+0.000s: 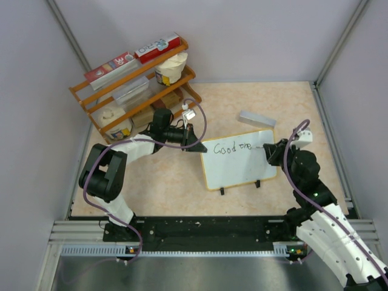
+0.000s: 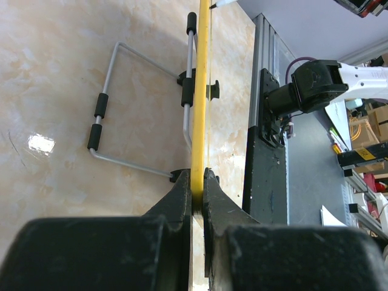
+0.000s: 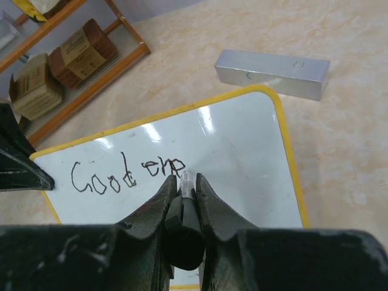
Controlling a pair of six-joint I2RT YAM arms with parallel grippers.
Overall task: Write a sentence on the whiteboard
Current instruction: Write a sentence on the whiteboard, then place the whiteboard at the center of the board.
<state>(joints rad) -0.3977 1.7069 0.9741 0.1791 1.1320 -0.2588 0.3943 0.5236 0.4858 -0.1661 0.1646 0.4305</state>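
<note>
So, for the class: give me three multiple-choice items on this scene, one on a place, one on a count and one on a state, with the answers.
1. Where does the grey block lie? A on the board; B at the table's near edge; C on the table just beyond the board's far edge.
2. How many black feet show at the board's near edge? A two; B one; C four.
3. What is the left gripper doing? A hanging open; B clamping the board's edge; C lying flat on the table.
Answers: C, the top view shows it past that edge; A, two show there; B, its wrist view shows it shut on the yellow rim.
</note>
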